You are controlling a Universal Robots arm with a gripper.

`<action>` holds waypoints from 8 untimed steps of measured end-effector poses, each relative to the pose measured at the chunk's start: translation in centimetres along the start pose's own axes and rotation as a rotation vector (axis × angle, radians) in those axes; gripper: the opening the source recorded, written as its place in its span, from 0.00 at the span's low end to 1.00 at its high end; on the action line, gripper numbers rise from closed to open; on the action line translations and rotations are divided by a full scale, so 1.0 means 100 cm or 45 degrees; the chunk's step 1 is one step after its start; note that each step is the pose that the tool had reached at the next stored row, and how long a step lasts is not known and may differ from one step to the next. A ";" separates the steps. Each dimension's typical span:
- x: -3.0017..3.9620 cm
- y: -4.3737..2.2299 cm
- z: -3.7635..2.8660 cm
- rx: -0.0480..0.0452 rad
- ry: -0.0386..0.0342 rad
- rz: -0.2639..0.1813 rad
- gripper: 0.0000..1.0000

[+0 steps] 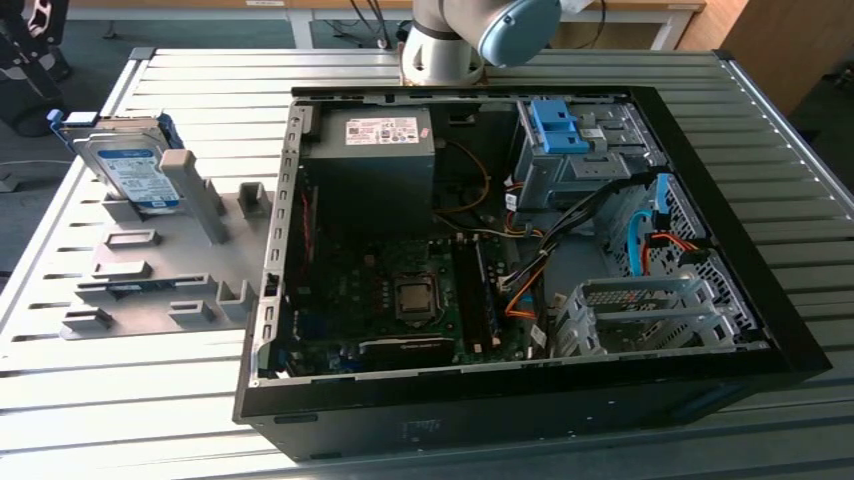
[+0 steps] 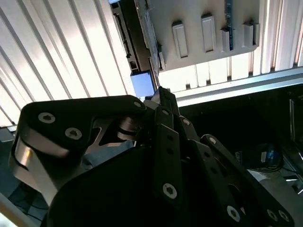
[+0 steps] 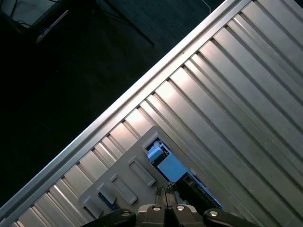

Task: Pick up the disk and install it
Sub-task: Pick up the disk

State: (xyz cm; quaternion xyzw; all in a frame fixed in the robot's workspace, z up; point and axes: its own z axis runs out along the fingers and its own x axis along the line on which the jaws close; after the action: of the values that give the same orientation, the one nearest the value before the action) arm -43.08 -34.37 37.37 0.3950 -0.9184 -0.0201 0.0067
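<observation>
Jaws closed, empty, above the disk [image 1: 138, 178] propped in its holder [image 1: 167, 285] near the table [image 1: 120, 400] edge.

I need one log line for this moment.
disk: standing in grey holder | gripper: shut, empty, above holder | case: open

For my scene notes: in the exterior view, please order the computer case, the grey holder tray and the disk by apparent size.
Largest: computer case.
Then: grey holder tray.
Smallest: disk, standing in that tray.
</observation>
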 end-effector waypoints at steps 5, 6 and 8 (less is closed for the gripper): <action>0.0000 0.0000 0.0002 0.000 0.0035 -0.085 0.11; 0.0000 0.0000 0.0002 0.000 0.0043 -0.103 0.11; 0.0000 0.0000 0.0002 0.000 0.0057 -0.136 0.11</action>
State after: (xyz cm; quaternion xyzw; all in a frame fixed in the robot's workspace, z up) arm -43.08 -34.36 37.35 0.4435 -0.8960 -0.0197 0.0078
